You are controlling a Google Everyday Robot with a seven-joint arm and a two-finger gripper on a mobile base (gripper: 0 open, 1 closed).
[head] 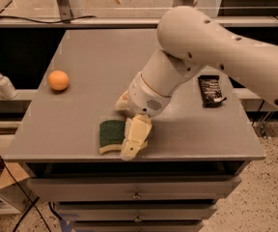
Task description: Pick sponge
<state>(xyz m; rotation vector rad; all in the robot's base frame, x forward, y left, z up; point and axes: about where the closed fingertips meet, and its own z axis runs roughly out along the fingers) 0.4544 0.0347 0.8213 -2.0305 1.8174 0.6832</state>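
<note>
The end effector (133, 146) rested on the sponge's (111, 132) right edge near the bench (90, 52) front; it was still mostly spread, not yet gripping.

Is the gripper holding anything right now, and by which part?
No, nothing yet. The gripper sits at the right edge of the flat green-topped, yellow-bottomed sponge, which lies on the grey table; no grip is visible.

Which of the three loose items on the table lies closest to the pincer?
The green-topped sponge: the pincer is directly beside it. The orange ball and the black wrapped bar lie well away from it, on opposite sides.
</note>
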